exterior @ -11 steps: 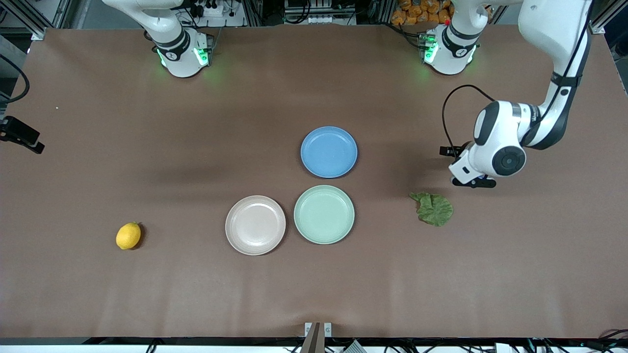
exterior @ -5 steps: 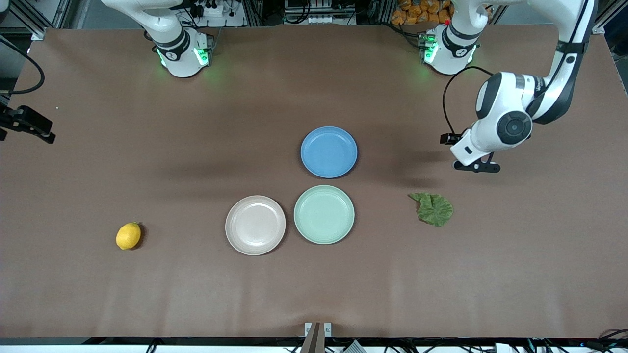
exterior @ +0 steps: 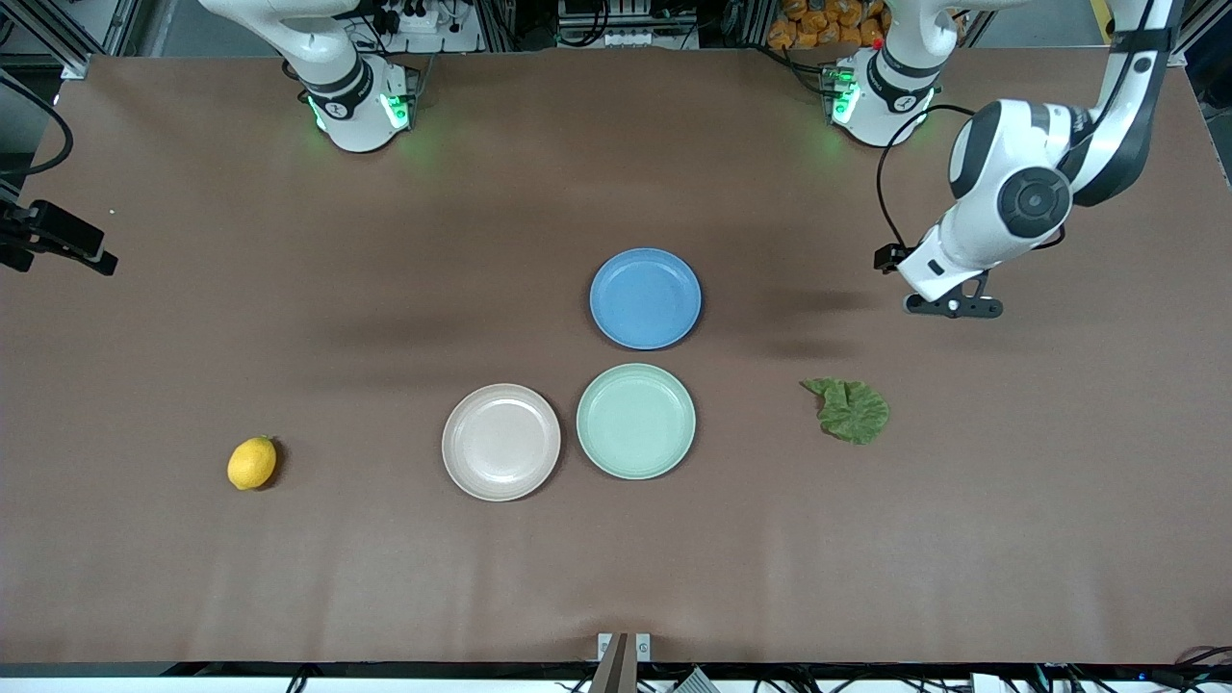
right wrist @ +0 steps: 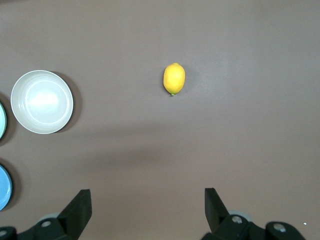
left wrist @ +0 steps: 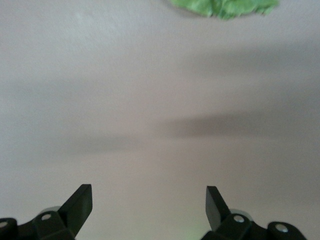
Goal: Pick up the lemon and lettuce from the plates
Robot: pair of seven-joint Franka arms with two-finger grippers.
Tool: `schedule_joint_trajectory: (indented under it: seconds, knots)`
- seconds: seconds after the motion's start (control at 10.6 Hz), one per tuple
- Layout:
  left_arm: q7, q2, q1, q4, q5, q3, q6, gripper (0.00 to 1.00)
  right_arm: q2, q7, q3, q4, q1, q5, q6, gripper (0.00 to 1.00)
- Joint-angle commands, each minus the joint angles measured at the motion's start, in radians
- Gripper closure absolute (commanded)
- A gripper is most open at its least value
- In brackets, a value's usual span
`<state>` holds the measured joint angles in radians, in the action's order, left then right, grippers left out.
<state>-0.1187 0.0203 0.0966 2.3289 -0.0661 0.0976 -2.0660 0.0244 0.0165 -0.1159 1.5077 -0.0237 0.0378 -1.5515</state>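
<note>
All three plates lie bare, lemon and lettuce lying on the table

While the lemon rests on the brown table toward the right arm's end, well apart from the beige-pink plate, the lettuce lies crumpled on the table toward the left arm's end, near the mint-green plate; a blue plate sits farther from the front camera, also bare; the left gripper hangs over bare table near the lettuce, fingers spread and holding nothing; the right gripper, fingers likewise apart and unladen, hangs over bare table near the lemon
</note>
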Motion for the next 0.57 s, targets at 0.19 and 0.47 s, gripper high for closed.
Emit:
schedule_joint_trajectory:
  seconds: [0.19,0.47]
  knots:
    - [0.053,0.063,-0.012,-0.208,0.014,0.008,0.013,0.00,0.000,0.025,0.005,-0.017,0.011,-0.019,0.018,0.00]
    - [0.060,0.007,-0.037,-0.467,0.032,-0.001,0.238,0.00,0.002,0.023,0.008,-0.017,0.005,-0.058,0.019,0.00]
